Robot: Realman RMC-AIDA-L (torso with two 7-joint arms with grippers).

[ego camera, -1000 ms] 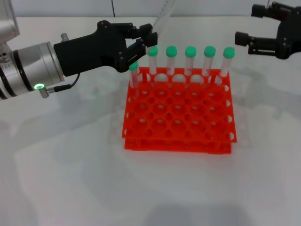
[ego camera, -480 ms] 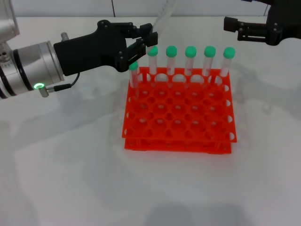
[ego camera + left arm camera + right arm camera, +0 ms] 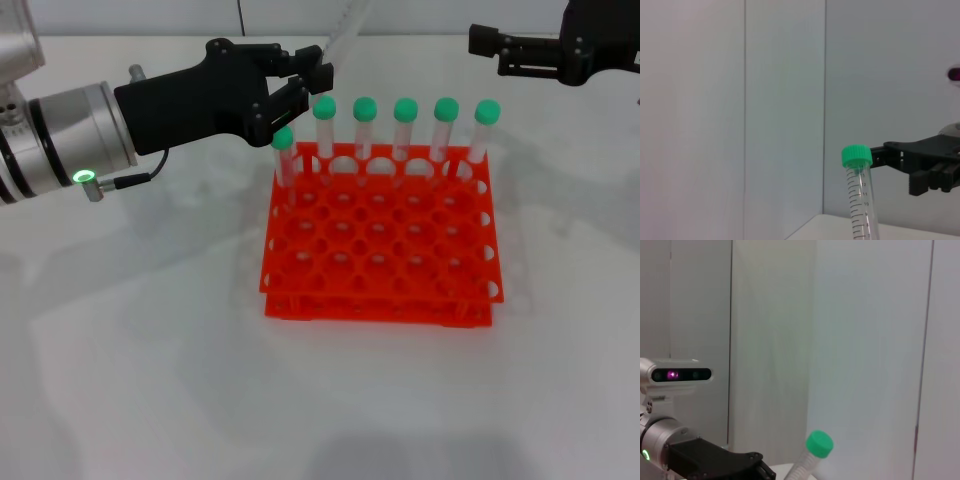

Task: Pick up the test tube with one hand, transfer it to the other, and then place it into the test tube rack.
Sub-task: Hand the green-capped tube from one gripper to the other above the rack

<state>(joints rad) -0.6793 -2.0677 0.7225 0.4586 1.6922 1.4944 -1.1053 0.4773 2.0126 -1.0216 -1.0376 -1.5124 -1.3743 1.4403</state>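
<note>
My left gripper (image 3: 305, 85), black on a silver arm with a green light, is shut on a test tube (image 3: 343, 35) above the rack's back left corner. The tube slants up and its cap is out of the head view. The cap shows in the left wrist view (image 3: 856, 156) and in the right wrist view (image 3: 819, 444). My right gripper (image 3: 490, 50) is open, high at the back right, fingers pointing left toward the tube but apart from it. It also shows in the left wrist view (image 3: 920, 162). The orange-red test tube rack (image 3: 380, 302) stands at the centre.
Several green-capped tubes (image 3: 404, 125) stand upright in the rack's back row, and one more (image 3: 284, 155) at its left edge. The white table (image 3: 150, 350) surrounds the rack. A pale wall stands behind.
My right gripper has moved up and to the left, closer to the held tube's upper end. My left gripper has stayed at the same height with the tube.
</note>
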